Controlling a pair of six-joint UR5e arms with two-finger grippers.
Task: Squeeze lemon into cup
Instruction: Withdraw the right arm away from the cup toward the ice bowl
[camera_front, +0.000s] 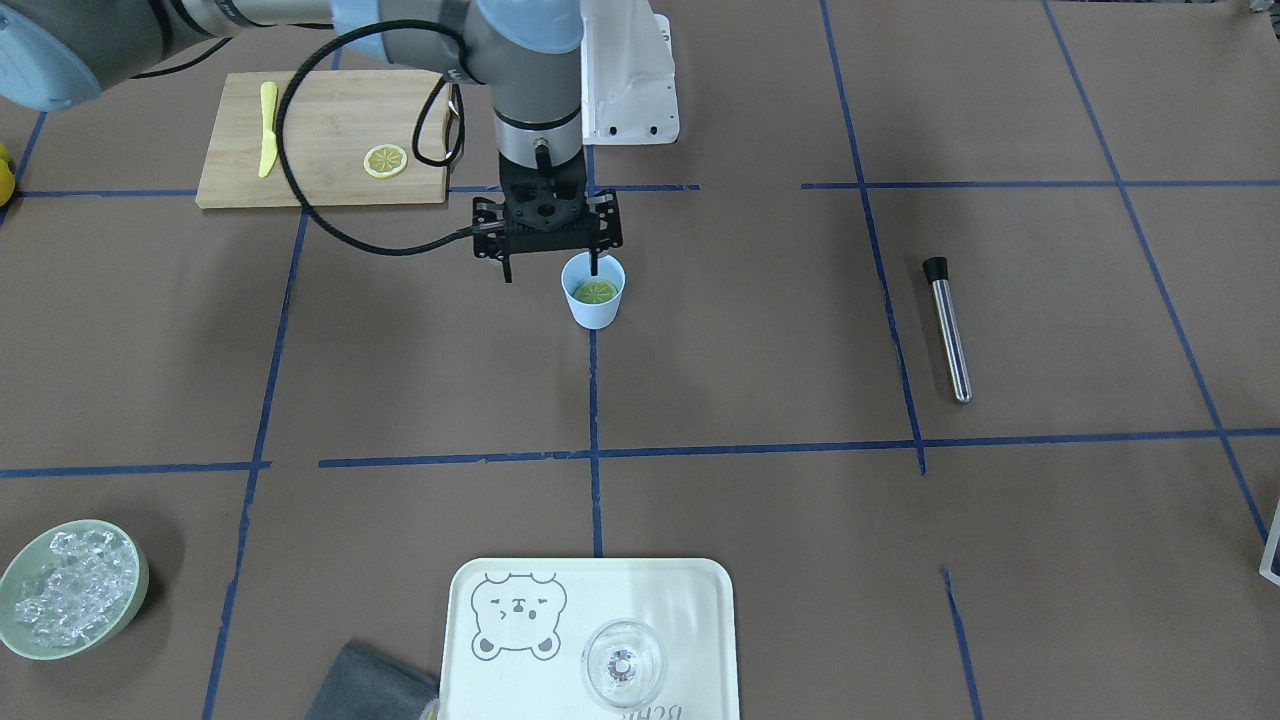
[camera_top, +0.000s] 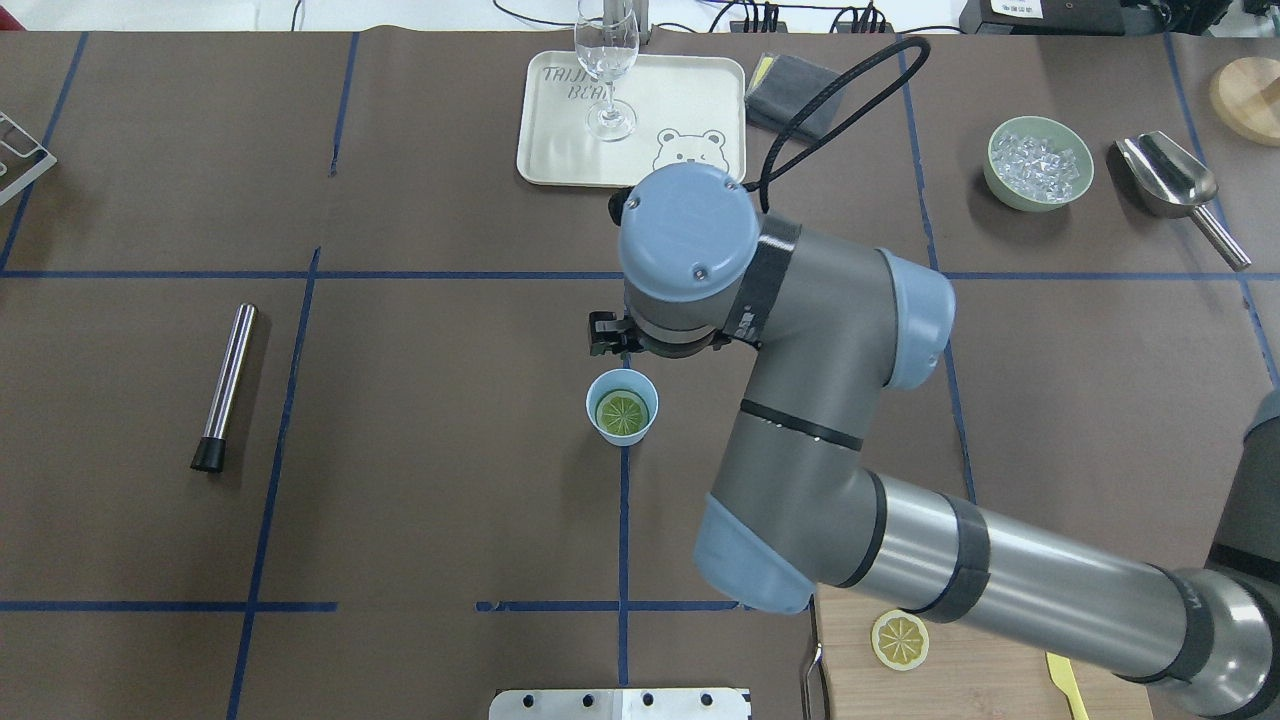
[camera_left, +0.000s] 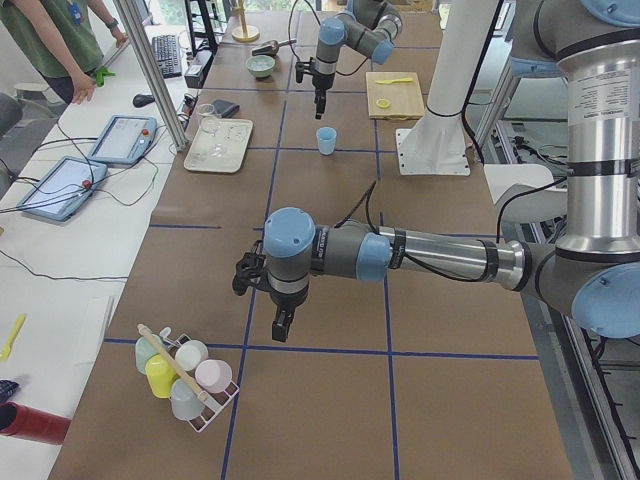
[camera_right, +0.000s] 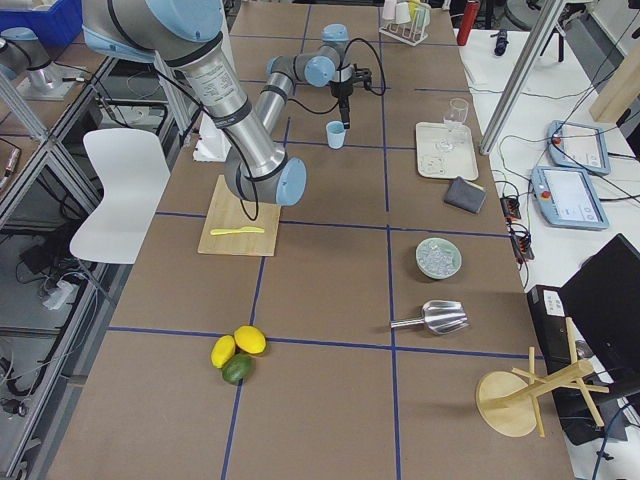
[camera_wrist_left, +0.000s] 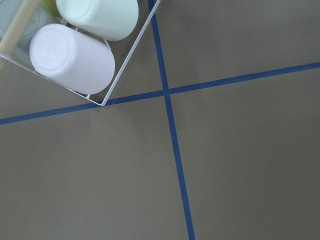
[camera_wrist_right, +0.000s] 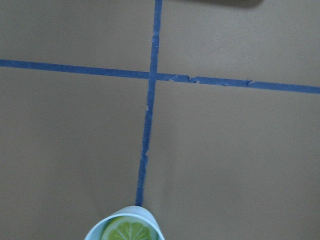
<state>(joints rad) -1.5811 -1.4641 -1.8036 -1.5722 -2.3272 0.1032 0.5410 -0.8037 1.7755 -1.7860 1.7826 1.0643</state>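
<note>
The light-blue cup (camera_front: 594, 313) stands near the table's middle on a blue tape line. A lemon slice (camera_front: 596, 291) lies flat inside it, and shows in the overhead view (camera_top: 621, 411) and the right wrist view (camera_wrist_right: 129, 231) too. My right gripper (camera_front: 551, 268) hangs just above the cup, on its tray side. It is open and empty, with neither finger (camera_front: 595, 262) over the cup's rim. A second lemon slice (camera_front: 385, 160) lies on the cutting board (camera_front: 325, 140). My left gripper (camera_left: 283, 325) hovers far off, near a cup rack; I cannot tell if it is open.
A yellow knife (camera_front: 267, 128) lies on the board. A steel muddler (camera_front: 947, 328) lies on the robot's left side. A cream tray (camera_front: 690, 600) holds a clear glass (camera_front: 622, 662). A green bowl of ice (camera_front: 70, 590) and a wire cup rack (camera_left: 185, 375) stand apart.
</note>
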